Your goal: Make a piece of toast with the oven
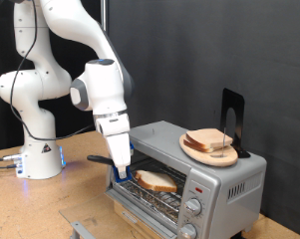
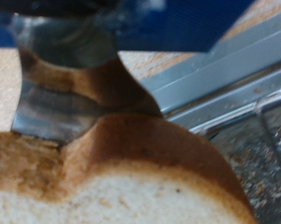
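Gripper: we saw the robot's gripper (image 1: 121, 170) clenched on a tool by the pale, brown-crusted square toast slice (image 1: 156, 180).
Oven: the small silver-grey metal toaster oven (image 1: 214, 187) stood open, toast on its rack.

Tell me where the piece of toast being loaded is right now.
In the exterior view, lower centre: the piece of toast lies on the oven rack in the open front, just right of the tool.

The piece of toast (image 1: 155, 180) lies flat inside the oven (image 1: 189, 171), on the wire rack, pale with a golden-brown crust. The oven is silver-grey, its door open, knobs down its front at the exterior view's right.
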You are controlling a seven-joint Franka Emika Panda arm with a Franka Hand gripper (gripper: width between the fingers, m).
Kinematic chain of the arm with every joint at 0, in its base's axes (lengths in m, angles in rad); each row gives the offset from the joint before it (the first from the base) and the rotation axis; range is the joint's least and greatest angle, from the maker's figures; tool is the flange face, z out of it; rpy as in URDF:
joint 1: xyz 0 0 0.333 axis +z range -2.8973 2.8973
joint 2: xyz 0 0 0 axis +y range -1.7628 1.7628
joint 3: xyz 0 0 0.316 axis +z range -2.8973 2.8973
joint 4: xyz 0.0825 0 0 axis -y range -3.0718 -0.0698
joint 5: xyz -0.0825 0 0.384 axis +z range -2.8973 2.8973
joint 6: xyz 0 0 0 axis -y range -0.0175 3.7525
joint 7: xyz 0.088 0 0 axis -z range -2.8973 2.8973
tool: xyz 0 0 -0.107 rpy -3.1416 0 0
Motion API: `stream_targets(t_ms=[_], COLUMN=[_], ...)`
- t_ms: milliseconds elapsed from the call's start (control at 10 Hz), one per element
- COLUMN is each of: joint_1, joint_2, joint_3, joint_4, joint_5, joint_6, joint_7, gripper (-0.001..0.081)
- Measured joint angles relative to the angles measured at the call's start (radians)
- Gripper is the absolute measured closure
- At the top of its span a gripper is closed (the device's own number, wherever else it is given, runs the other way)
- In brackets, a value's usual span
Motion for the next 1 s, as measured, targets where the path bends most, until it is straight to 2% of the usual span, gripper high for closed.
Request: stream_targets(t_ms=[200,400,800,1000], joint_1=[-0.007,-0.016,-0.013,-0.016], joint_2=[-0.003,-0.030,-0.116,-0.135], joint_3=[-0.002,-0.009,-0.036,-0.041], joint_4=[-0.015,-0.072,-0.168,-0.179], joint_5=[-0.040,-0.049,0.010,0.015], joint_6=[-0.012,-0.011,0.005,0.005], joint_7=[0.012,-0.036,-0.167,-0.171], gripper=[0.0406,0.0406,0.0406,0.0406])
